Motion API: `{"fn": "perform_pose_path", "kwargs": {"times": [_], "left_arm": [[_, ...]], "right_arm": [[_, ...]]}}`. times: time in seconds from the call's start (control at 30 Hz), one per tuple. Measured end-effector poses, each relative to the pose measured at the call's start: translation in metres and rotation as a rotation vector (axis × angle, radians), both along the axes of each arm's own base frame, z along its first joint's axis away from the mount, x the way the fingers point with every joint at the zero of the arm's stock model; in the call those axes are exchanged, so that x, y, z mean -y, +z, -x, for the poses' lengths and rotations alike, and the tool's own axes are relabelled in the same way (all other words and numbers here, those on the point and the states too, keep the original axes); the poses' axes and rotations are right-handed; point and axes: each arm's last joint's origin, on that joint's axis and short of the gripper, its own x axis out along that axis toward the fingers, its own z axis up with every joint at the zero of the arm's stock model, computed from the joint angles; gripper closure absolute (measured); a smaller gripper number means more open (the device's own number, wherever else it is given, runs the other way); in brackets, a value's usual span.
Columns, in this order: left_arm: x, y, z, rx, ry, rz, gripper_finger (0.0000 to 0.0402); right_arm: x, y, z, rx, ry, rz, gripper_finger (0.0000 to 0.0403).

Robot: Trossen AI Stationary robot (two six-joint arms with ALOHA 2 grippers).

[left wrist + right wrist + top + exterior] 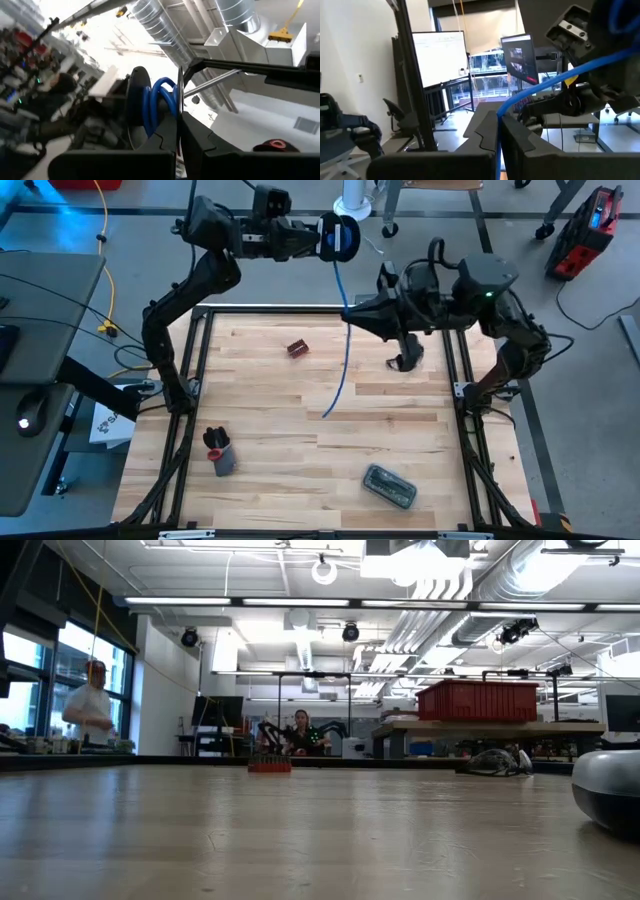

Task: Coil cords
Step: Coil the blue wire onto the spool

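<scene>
My left gripper (318, 238) is held high over the table's far edge, shut on a round black reel (339, 237) with a blue patch. Blue cord is wound on the reel (156, 106). A length of this cord (341, 280) runs from the reel to my right gripper (349, 313), which is shut on it over the far middle of the table. Below that gripper the cord (340, 375) hangs down, and its free end (325, 415) hangs above the wooden tabletop. My left gripper pinches the reel at the rim of one flange (178, 118) between its two fingers. The fingers tilt upward and come from the table's left. The reel is lifted clear, its axis about level. My right gripper pinches the single blue cord (498, 118) between its two fingers, well along its unwound length. The fingers come roughly level from the table's right and lie across the cord. The cord runs straight up to the reel (618, 15) and hangs slack below the fingers.
A small red-brown object (297, 348) lies at the far middle of the table and shows in the low view (270, 765). A black and grey object (218, 451) lies near left, and a grey case (389, 486) near right. People are in the room beyond the table.
</scene>
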Motion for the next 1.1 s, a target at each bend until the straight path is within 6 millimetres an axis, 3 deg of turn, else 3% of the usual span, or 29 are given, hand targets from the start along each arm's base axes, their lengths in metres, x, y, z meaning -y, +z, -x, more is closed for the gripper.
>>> {"fn": "perform_pose_path", "kwargs": {"times": [0.43,0.8,1.1], "left_arm": [[0.0,-0.024,-0.008,-0.419,-0.213,0.163,0.0401],[0.035,-0.027,-0.015,-0.598,-0.522,0.2,0.0401],[0.058,-0.026,-0.02,-0.613,-0.604,0.182,0.0401]], "right_arm": [[0.005,0.007,0.029,-0.033,0.005,0.001,0.0403],[0.016,0.001,0.033,-0.108,-0.009,0.01,0.0403],[0.025,-0.001,0.032,-0.116,-0.018,0.043,0.0403]]}}
